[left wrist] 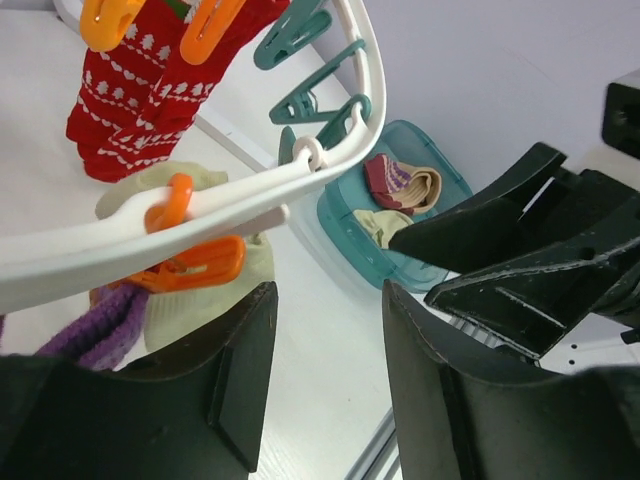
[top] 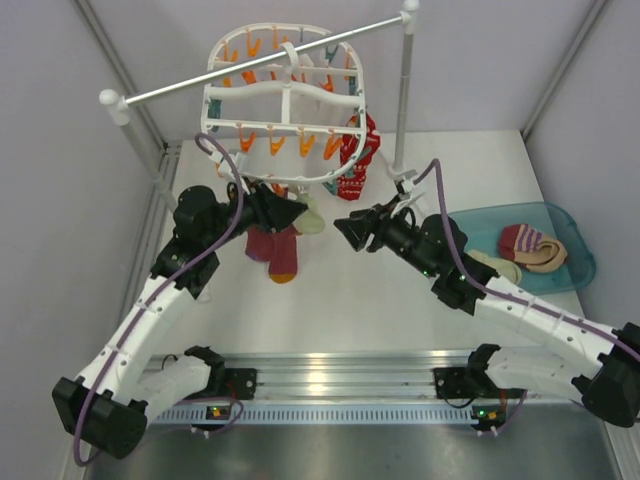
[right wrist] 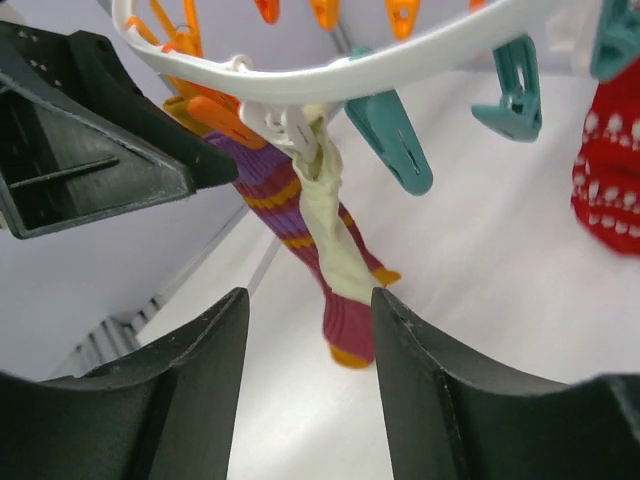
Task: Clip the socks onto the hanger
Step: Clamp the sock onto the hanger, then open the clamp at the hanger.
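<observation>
The white oval hanger (top: 285,100) hangs from the rail with orange and teal clips. A pale cream sock (right wrist: 335,240) dangles from a clip on its near rim (right wrist: 330,75), also seen as the cream sock (left wrist: 195,300). Cream socks with a red-and-white striped part (top: 530,248) lie in the teal tray (top: 575,235), also visible as the striped socks (left wrist: 400,185). My left gripper (top: 300,213) (left wrist: 328,300) is open and empty just below the rim. My right gripper (top: 345,228) (right wrist: 308,300) faces it, open, holding nothing.
Maroon-purple socks with orange ends (top: 275,250) (right wrist: 345,320) hang beside the cream one. A red patterned sock (top: 358,155) (left wrist: 125,110) hangs at the hanger's right. The metal rail (top: 270,62) on white posts (top: 403,90) crosses above.
</observation>
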`<state>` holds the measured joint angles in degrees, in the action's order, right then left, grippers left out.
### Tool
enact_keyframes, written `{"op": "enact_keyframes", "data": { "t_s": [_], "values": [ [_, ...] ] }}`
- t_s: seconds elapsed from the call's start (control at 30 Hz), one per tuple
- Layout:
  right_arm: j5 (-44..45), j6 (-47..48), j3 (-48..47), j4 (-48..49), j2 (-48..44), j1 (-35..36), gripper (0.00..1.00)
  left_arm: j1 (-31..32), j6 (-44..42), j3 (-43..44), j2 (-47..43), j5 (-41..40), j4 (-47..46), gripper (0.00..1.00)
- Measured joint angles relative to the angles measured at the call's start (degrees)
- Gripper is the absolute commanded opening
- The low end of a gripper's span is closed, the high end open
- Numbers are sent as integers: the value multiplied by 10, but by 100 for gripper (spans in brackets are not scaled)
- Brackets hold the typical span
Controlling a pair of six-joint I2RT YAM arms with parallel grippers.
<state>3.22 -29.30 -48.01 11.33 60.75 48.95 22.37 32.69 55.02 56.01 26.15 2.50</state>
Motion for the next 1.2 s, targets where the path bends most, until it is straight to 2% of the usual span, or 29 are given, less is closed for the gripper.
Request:
{"op": "enact_keyframes", "data": {
  "t_s": [0.17, 0.43, 0.7, 0.93, 1.2],
  "values": [
    [-11, 150, 40, 113, -5, -5, 52, -2, 0, -6, 0, 22, 2, 50],
    [-37, 256, 45, 198, 44, -29, 48, -3, -1, -6, -5, 61, 3, 50],
    [-68, 273, 45, 200, 55, -84, 52, -38, -3, -6, -10, 53, 12, 50],
    [-128, 310, 42, 146, 22, -122, 66, -80, -3, -6, 0, 47, 11, 50],
    [-224, 347, 40, 147, 48, -174, 66, -97, -3, -5, 13, 46, 12, 50]
  ]
}}
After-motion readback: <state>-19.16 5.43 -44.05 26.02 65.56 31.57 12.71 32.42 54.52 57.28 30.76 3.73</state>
